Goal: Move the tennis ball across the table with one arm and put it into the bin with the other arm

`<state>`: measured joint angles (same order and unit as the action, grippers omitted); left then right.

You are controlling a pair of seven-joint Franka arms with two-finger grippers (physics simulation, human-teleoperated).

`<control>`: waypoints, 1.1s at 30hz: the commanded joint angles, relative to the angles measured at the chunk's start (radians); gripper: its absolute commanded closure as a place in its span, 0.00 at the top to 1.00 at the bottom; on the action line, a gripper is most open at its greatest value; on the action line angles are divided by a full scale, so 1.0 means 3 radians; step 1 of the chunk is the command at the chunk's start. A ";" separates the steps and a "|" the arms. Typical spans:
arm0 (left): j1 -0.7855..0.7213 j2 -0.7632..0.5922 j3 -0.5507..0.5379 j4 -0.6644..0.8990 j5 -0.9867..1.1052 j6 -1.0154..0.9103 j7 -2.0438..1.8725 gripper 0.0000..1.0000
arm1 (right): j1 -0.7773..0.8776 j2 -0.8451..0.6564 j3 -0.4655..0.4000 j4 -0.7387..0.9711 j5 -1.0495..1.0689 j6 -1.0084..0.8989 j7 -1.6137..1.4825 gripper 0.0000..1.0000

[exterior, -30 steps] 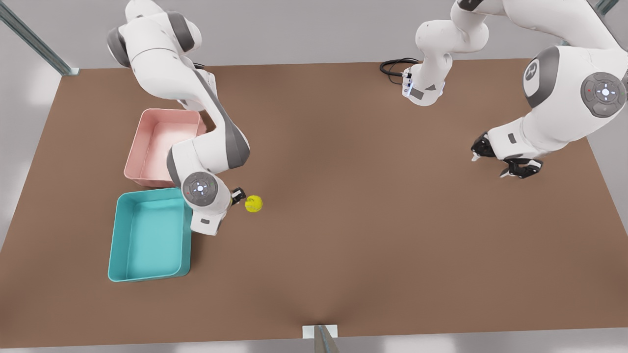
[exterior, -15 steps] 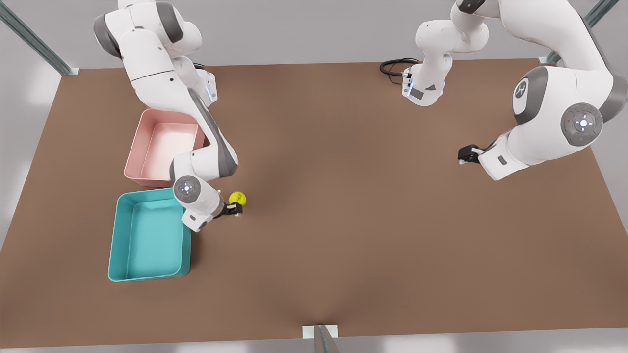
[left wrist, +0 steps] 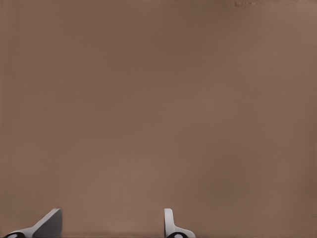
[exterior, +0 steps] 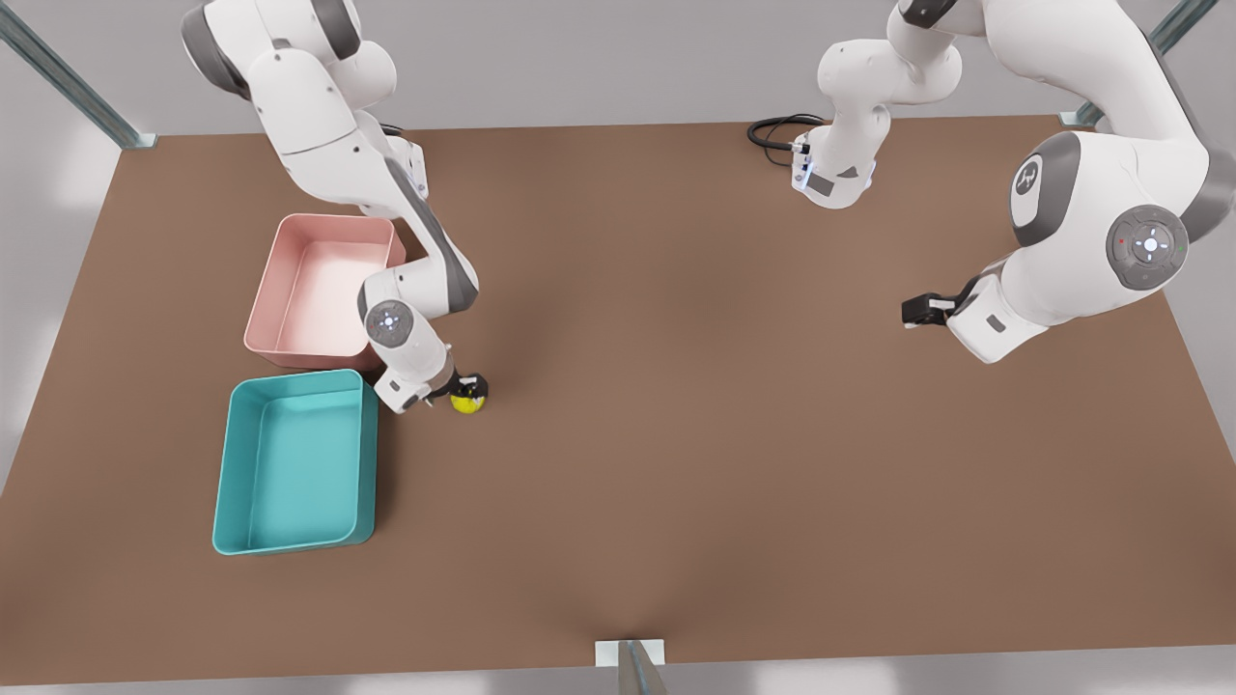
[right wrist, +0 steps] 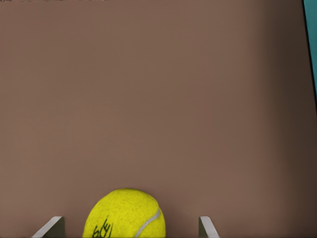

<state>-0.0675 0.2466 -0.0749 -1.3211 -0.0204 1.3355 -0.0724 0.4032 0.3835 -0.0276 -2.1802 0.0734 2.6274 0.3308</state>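
Two arms on my board, logged in turn. Right gripper (exterior: 470,391): I read it low over the tennis ball (exterior: 469,403), on the front view's left side of the table (exterior: 676,434). In its wrist view the ball (right wrist: 125,214) sat between the two fingertips (right wrist: 49,227), which stood spread with a gap on either side (no squeeze on it, then). The ball rested on the tabletop, just off the near corner of the teal bin (exterior: 294,463) and outside it. Pink tub (exterior: 323,290): beside the bin, toward the arm's base. Left gripper (exterior: 917,309): waiting well apart, on the front view's right; its wrist view gave me bare table (left wrist: 158,99) and two fingertips (left wrist: 47,225) parted, grasping nothing.
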 commanded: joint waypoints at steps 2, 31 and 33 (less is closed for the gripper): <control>0.0000 -0.0004 -0.0001 0.0001 0.0002 -0.0008 -0.0413 1.00 | 0.0006 0.0041 0.0000 -0.0019 0.0006 0.0272 0.0390 1.00; 0.0010 0.0006 -0.0001 0.0011 -0.0004 -0.0008 -0.0413 1.00 | 0.0134 0.0291 0.0000 -0.0152 0.0006 0.0420 0.0390 1.00; 0.0010 0.0006 -0.0001 0.0011 -0.0009 -0.0008 -0.0413 1.00 | 0.0134 0.0291 0.0000 -0.0152 0.0006 0.0420 0.0390 1.00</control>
<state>-0.0642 0.2488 -0.0749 -1.3176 -0.0229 1.3336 -0.1773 0.4434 0.4723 -0.0276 -2.2259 0.0740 2.7499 0.4345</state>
